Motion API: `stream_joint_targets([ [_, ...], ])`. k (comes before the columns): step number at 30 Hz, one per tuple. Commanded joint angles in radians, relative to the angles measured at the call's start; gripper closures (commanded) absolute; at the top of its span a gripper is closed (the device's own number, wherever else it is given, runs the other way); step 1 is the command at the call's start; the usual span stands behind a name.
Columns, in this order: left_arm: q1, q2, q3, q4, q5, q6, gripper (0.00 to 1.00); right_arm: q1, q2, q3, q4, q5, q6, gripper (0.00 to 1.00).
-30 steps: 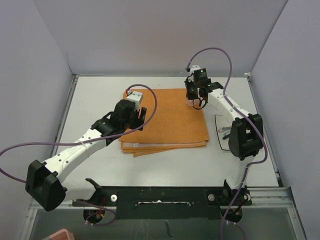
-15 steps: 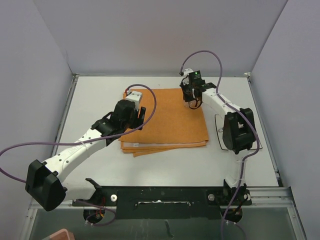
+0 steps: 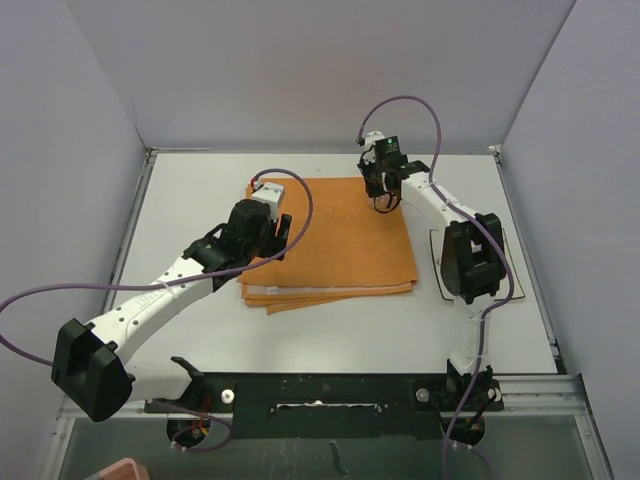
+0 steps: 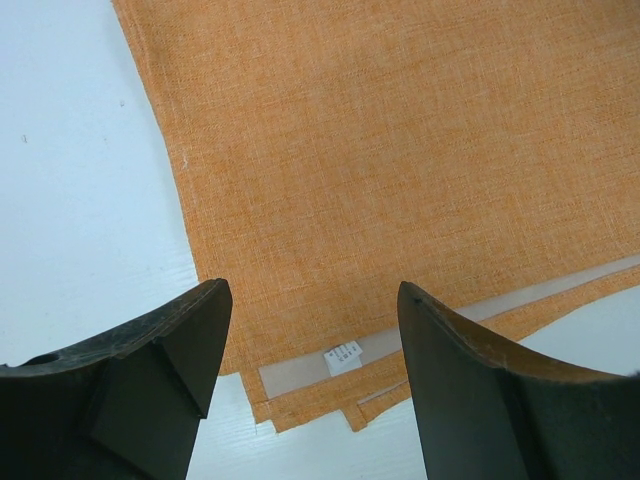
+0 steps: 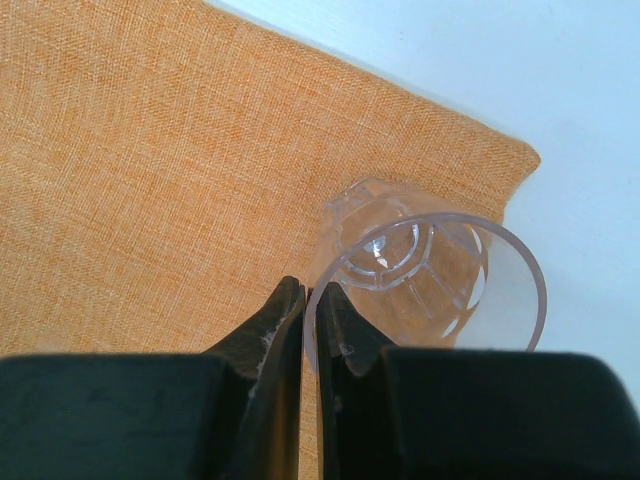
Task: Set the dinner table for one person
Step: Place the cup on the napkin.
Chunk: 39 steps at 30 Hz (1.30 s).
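The right pincer (image 5: pixel 310 310) is clamped on the rim of a clear glass (image 5: pixel 430 262), 1 finger inside the wall and 1 outside. The glass hangs upright just right of the fingers, above the corner of an orange cloth (image 5: pixel 150 170). Whether its base touches the cloth cannot be told.

The left pincer (image 4: pixel 315 320) stands open and grips nothing. The same cloth lies directly below it, the folded edges and a small white label showing between the 2 fingers.

The table (image 3: pixel 190 200) lies flat beneath both pincers, its bare white top showing left of the left pincer and beyond the right one. It looks stiff, heavy and fixed, a surface to set things on and not a thing to grasp. The smooth top looks likely to let a hard item slide, while the cloth should hold it.

The glass looks light, slick and breakable. The thin rim grip suits carrying it upright, but a tilt or bump could twist it loose. The cloth is soft and limp, best pinched at an edge or corner.
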Motion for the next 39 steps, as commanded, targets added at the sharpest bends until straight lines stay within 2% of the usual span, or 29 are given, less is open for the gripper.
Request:
stream_joint_targets([
  [1,0.003,0.011,0.031,0.048,-0.006,0.011,0.34,-0.005,-0.025,0.069,0.048,0.035,-0.029,1.0],
  [12,0.003,0.003,0.024,0.049,-0.007,0.01,0.34,-0.011,0.034,0.146,0.034,0.035,-0.029,1.0],
  [25,0.003,-0.01,0.038,0.048,0.004,0.021,0.34,-0.027,0.076,0.075,0.045,0.018,-0.018,1.0],
  [39,0.001,-0.024,0.037,0.043,0.01,0.009,0.34,-0.012,0.144,0.113,0.042,0.001,-0.014,1.0],
])
